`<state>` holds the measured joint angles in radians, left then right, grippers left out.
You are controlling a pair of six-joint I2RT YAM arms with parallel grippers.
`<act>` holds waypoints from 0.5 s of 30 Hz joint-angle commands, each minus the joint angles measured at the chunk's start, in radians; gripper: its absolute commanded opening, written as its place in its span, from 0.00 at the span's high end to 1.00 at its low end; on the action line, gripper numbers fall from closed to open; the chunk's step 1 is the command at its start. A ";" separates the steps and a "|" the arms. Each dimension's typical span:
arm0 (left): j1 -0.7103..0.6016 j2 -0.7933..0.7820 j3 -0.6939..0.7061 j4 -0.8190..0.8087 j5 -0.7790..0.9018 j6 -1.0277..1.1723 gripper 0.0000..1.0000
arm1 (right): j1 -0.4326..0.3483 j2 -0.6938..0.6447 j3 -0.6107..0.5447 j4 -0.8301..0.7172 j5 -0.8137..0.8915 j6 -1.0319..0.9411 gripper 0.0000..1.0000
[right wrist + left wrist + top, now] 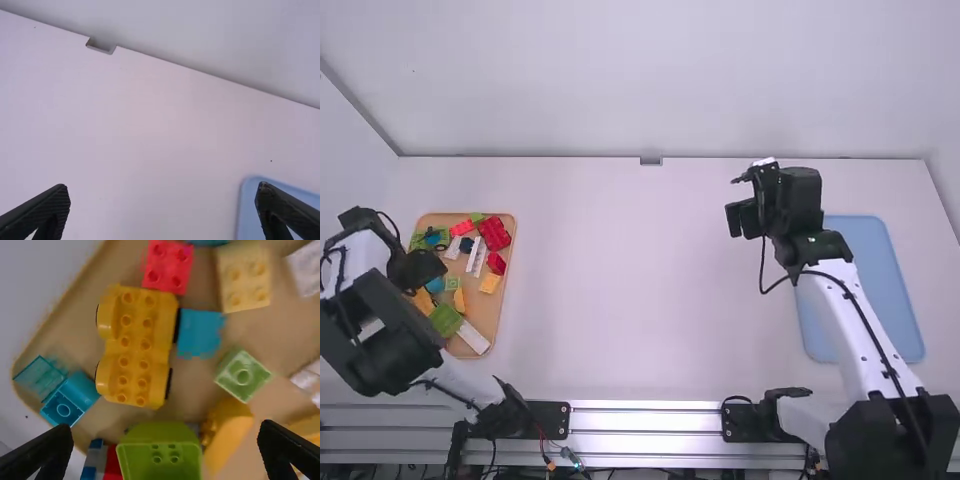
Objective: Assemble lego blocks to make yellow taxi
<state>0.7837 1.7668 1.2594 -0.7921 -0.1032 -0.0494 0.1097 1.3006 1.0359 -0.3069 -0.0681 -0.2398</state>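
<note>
Left claw (424,270) gapes above the tan tray (505,285); right claw (742,202) gapes near the blue tray's edge (804,335), open tabletop (625,285) between.

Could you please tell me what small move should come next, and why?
Probably ease the open, empty left gripper over the yellow wheeled base: it lies studs up in the tray, beside loose blocks, and the taxi likely builds on it.

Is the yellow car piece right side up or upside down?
Right side up: the yellow car piece has its round bumps facing upward.
</note>
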 commanded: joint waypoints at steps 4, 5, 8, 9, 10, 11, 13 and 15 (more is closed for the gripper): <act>0.071 0.037 -0.008 0.030 0.078 0.102 0.01 | -0.001 0.014 0.044 0.016 -0.006 0.007 0.01; 0.090 0.037 -0.017 0.045 0.122 0.129 0.00 | 0.005 0.014 0.044 0.023 -0.006 0.005 0.01; 0.118 0.037 -0.030 0.066 0.163 0.169 0.00 | 0.018 0.014 0.044 0.037 -0.006 0.004 0.02; 0.127 0.037 -0.034 0.074 0.172 0.185 0.00 | 0.023 0.014 0.044 0.040 -0.006 0.003 0.01; 0.132 0.037 -0.039 0.083 0.179 0.193 0.00 | 0.027 0.014 0.044 0.042 -0.006 0.003 0.01; 0.134 0.037 -0.045 0.091 0.187 0.198 0.03 | 0.033 0.014 0.044 0.046 -0.006 0.004 0.01; 0.129 0.039 -0.059 0.097 0.192 0.196 0.05 | 0.043 0.014 0.044 0.056 -0.005 0.003 0.01; 0.128 0.040 -0.072 0.094 0.192 0.196 0.04 | 0.041 0.014 0.044 0.063 -0.006 0.003 0.01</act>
<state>0.9180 1.8107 1.2102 -0.6907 0.0586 0.1219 0.1497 1.3090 1.0367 -0.2485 -0.0692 -0.2382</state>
